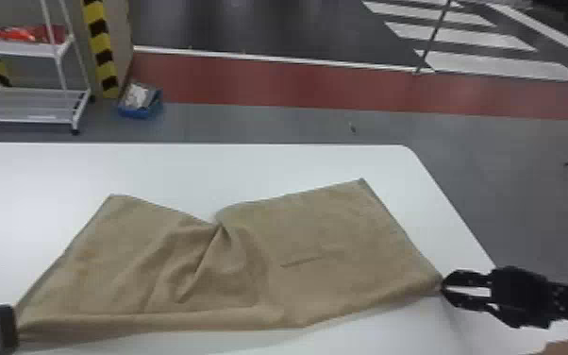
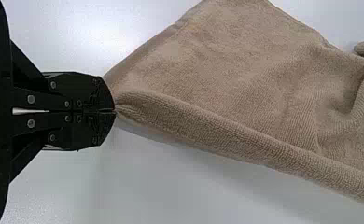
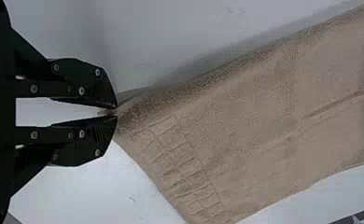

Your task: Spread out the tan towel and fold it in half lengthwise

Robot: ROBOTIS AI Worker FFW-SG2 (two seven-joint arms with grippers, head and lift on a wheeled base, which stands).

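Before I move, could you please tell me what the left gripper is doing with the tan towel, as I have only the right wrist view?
Observer: The left gripper has its jaws shut on the near left corner of the tan towel.
Operator: Thank you. Does the towel's far edge run straight from corner to corner?
Observer: No, in the head view it dips toward the robot in a notch near the middle.
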